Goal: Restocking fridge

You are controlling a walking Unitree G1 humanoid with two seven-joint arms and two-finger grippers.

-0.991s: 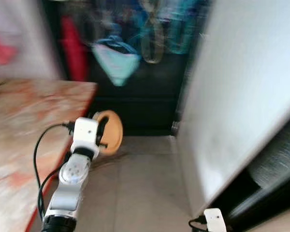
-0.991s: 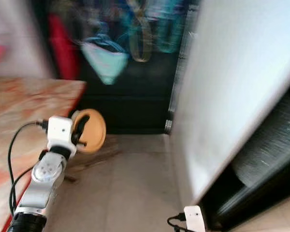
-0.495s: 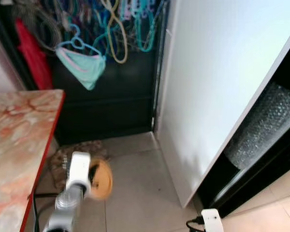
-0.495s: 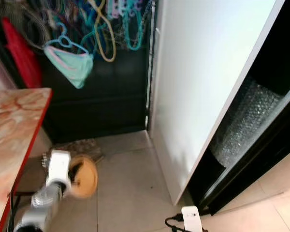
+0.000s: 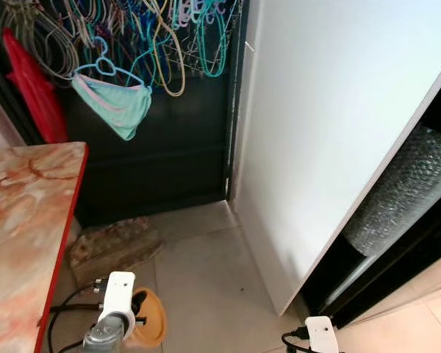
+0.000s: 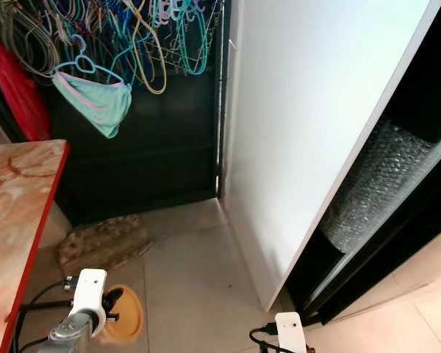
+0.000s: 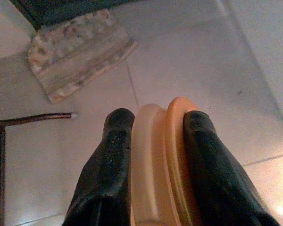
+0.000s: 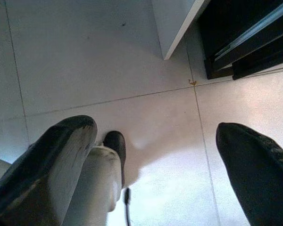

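My left gripper (image 7: 158, 117) hangs low over the floor tiles, shut on a round orange container (image 7: 165, 155) clamped edge-on between its two black fingers (image 7: 108, 160). In the eye views that orange container (image 5: 148, 326) sits just past the left wrist, beside the table's red edge. A white panel stands upright on the right. Behind it lies a dark interior with bubble wrap (image 5: 404, 198). My right gripper (image 8: 155, 129) points down at the tiles near the panel's lower corner, its fingers open and wide apart with nothing between them.
A marble-patterned table (image 5: 18, 243) with a red edge stands at the left. A dark cabinet (image 5: 162, 147) at the back carries several hangers (image 5: 162, 37), a teal garment (image 5: 114, 107) and a red cloth (image 5: 33, 81). A flat patterned mat (image 5: 110, 243) lies on the floor.
The camera has swung and the picture has sharpened. My left arm has dropped from beside the table edge to near the floor, with the orange container still held.
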